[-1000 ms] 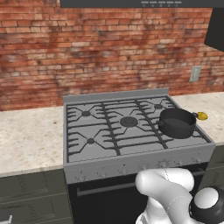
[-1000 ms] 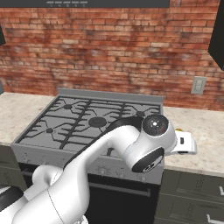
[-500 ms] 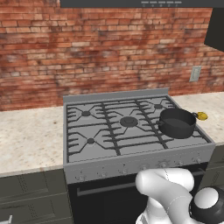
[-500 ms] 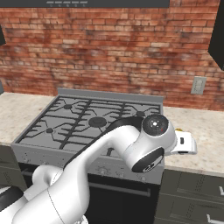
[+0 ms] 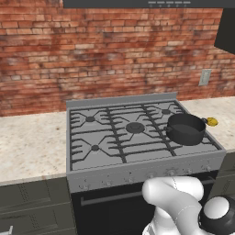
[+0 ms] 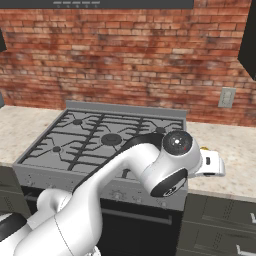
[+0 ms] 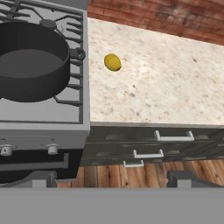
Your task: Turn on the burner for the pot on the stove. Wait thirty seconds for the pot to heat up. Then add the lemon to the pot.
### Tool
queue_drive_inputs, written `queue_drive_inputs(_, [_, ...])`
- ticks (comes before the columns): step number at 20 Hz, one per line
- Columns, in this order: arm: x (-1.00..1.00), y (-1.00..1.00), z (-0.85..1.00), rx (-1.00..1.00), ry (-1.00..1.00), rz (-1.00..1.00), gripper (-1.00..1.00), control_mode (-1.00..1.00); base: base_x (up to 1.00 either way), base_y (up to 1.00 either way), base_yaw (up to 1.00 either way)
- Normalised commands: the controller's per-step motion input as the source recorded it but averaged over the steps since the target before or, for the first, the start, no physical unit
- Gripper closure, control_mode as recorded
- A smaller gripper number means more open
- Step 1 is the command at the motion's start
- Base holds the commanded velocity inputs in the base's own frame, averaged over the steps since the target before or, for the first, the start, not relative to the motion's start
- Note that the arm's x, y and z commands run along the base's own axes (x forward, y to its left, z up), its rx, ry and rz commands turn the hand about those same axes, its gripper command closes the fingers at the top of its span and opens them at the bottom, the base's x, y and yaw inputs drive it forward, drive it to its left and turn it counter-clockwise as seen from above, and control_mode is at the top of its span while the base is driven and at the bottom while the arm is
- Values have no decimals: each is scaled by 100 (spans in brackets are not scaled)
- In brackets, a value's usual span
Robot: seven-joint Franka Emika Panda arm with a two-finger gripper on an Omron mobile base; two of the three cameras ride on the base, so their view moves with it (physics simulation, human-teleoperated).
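I had the pincer (image 7: 107, 178) spread wide with nothing between its tips, hanging out in front of the cabinets, off the stove's (image 5: 137, 137) right front corner. The pot (image 5: 186, 129) sat upright on the front right grate, its mouth facing up; in the hand view it filled the upper left, dark inside, with one small side handle pointing toward the tabletop (image 7: 166, 83). The lemon (image 7: 113, 62) lay on that speckled tabletop just beside the stove's right edge, near the pot but apart from it; its long axis ran roughly from upper left to lower right in the hand view. In the left base view the lemon showed as a small yellow spot peeking past the pot's right rim. The hand view gave me two knobs (image 7: 52, 149) on the stove's front and the drawer handles (image 7: 174, 136) under the tabletop. In the right base view the arm's elbow (image 6: 170, 165) covered the pot.
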Motion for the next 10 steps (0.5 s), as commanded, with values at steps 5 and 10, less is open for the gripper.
queue_drive_inputs(5, [0,0,0,0,0,0,-100,-100,0,0,0])
queue_drive_inputs(10, [0,0,0,0,0,0,-100,-100,0,0,0])
